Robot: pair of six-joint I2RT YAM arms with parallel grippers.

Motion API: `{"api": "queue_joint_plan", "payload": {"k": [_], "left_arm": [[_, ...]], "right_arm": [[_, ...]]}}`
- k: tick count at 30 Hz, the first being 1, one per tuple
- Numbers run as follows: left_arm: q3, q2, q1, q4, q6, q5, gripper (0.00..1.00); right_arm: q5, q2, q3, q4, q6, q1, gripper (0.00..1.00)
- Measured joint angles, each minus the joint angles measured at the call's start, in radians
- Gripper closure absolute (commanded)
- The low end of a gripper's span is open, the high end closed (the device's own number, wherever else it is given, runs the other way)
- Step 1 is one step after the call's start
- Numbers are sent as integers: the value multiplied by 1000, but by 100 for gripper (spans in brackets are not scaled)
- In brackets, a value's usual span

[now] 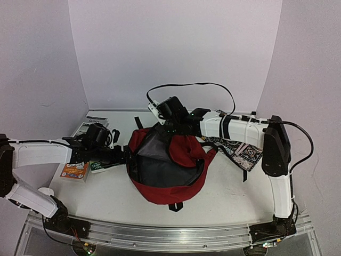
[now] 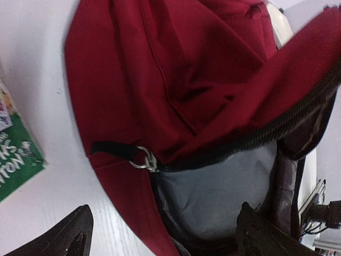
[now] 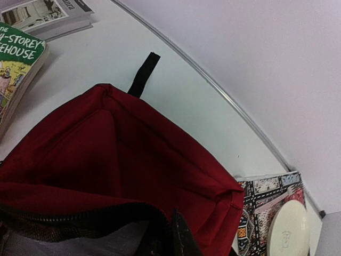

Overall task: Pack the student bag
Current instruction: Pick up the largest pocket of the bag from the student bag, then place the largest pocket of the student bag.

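The student bag (image 1: 170, 160), dark red with grey lining, lies in the middle of the table with its mouth gaping upward. My left gripper (image 1: 125, 156) is at the bag's left rim. In the left wrist view it (image 2: 162, 213) stands wide open, one finger over the table and the other inside against the lining, straddling the rim below the zipper pull (image 2: 144, 159). My right gripper (image 1: 169, 128) is at the bag's far rim and holds it raised. In the right wrist view it (image 3: 178, 234) is pinched on the zipper edge of the bag (image 3: 122, 160); both fingers show.
Books lie left of the bag: an orange one (image 1: 75, 170), a green one (image 1: 98, 166) and a magazine (image 1: 90, 127). A patterned pouch (image 1: 242, 152) lies to the right, under the right arm. A black strap (image 3: 143, 74) trails behind the bag.
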Motion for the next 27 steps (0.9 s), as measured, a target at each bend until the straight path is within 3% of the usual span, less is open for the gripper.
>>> {"api": "queue_joint_plan", "payload": {"k": [2, 6, 9, 12, 15, 19, 24, 27], "left_arm": [[1, 47, -46, 18, -14, 5, 8], [10, 154, -124, 35, -27, 3, 23], [8, 193, -137, 34, -28, -9, 34], [-4, 185, -135, 32, -20, -40, 36], [-29, 146, -133, 7, -16, -104, 36], [-50, 79, -100, -47, 1, -183, 34], [-49, 39, -37, -100, 25, -239, 19], [-47, 26, -31, -131, 41, -232, 10]], "right_arm": [[-22, 9, -5, -2, 32, -25, 87], [-53, 27, -17, -5, 75, -73, 84], [-57, 31, -39, -4, 99, -104, 75], [-60, 31, -72, -4, 124, -139, 71], [-91, 32, -115, -2, 154, -181, 60], [-169, 31, -170, -2, 178, -222, 53], [-256, 28, -188, -34, 220, -230, 35], [-353, -3, -214, -56, 265, -236, 30]]}}
